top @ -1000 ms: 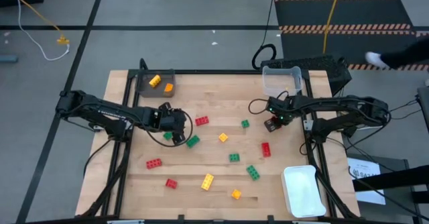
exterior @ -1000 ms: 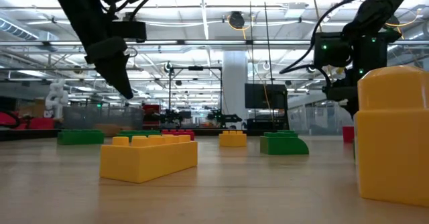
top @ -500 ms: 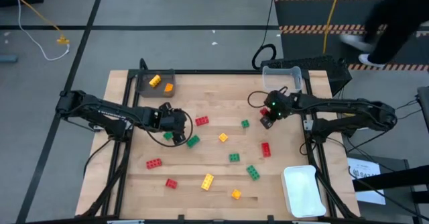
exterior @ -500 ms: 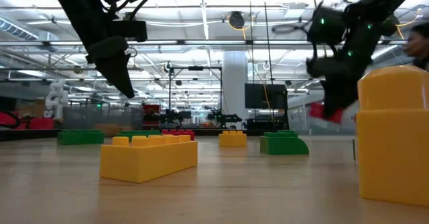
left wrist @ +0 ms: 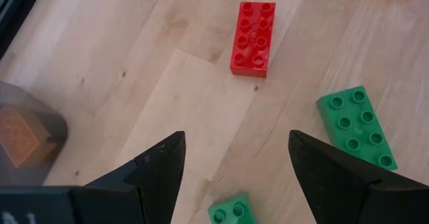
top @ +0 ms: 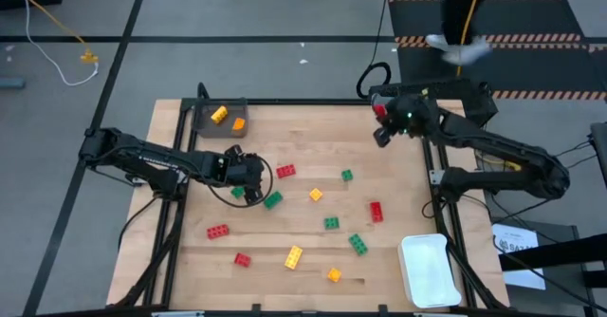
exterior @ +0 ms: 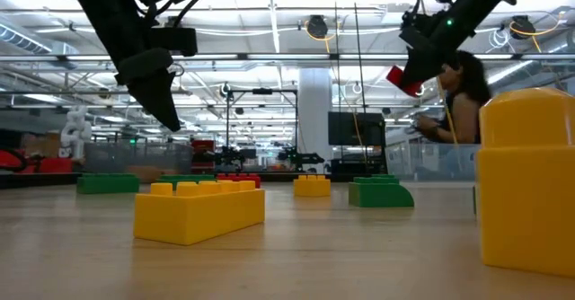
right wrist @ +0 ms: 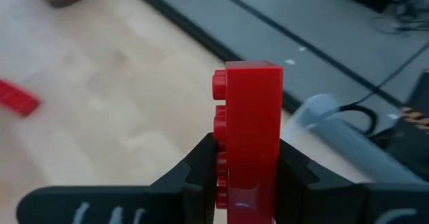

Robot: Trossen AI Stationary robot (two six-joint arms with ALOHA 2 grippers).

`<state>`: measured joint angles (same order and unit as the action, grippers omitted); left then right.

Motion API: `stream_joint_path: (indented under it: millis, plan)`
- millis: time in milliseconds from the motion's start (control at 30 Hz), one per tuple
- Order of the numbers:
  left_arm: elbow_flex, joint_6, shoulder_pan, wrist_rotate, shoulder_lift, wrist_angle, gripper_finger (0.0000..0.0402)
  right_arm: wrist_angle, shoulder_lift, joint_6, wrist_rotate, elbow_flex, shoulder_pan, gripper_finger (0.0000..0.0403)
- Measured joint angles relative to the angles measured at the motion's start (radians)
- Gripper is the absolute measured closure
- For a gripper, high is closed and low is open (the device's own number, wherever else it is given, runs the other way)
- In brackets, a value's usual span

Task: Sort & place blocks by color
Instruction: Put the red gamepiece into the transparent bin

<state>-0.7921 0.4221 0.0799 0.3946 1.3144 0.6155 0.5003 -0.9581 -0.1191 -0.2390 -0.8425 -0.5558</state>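
Since a second ago, our right gripper [top: 381, 133] has swung up over the clear tray [right wrist: 320, 119] at the table's back edge, clamped on a shiny red block [right wrist: 249, 137] with round studs. Our left gripper [left wrist: 231, 167] waits, fingers apart, above a small green block [left wrist: 231, 210].

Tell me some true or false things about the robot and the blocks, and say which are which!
1. The right gripper has its jaws shut on a red block. True.
2. The left gripper is holding a green block. False: its jaws are open and empty, hovering over the table.
3. The dark grey tray holds yellow and orange blocks. True.
4. The white tray is full of green blocks. False: no blocks show in it.
5. The red block is lifted high above the table. True.
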Motion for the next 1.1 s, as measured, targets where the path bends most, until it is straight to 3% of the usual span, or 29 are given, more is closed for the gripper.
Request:
stream_joint_path:
  millis: [433,633,1100]
  plan:
    - [0.0,-0.005,0.0,0.0,0.0,-0.032,0.0135,0.025,-0.079,0.093,0.006,0.0,-0.291,0.0323]
    - [0.0,-0.013,0.0,0.0,0.0,-0.036,0.0135,0.034,-0.136,0.103,0.08,0.0,-0.34,0.0323]
    - [0.0,-0.018,0.0,0.0,0.0,-0.042,0.0135,0.056,-0.204,0.128,0.079,0.0,-0.418,0.0323]
